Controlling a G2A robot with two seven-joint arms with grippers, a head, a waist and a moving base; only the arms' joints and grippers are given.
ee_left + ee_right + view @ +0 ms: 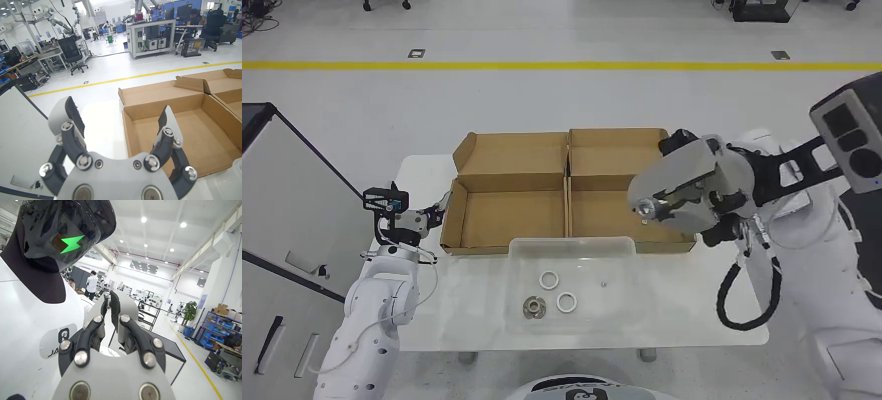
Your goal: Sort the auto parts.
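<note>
sort looks early: no parts show in the left box [504, 215] and one small part shows in the right box [607, 170], though the arm hides part of the right one. right gripper [646, 209] hangs over the right box, jaws pinching a small threaded metal part [108, 303]. left gripper [119, 112] sits just left of the left box, jaws spread, nothing between them. near-side clear tray [622, 300] holds a white ring [550, 279], a second white ring [567, 301] and a metal hub [533, 307] — all left to sort.

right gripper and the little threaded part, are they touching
Touching. The right wrist view shows the right gripper shut on the little threaded part, a pad against each side.
</note>
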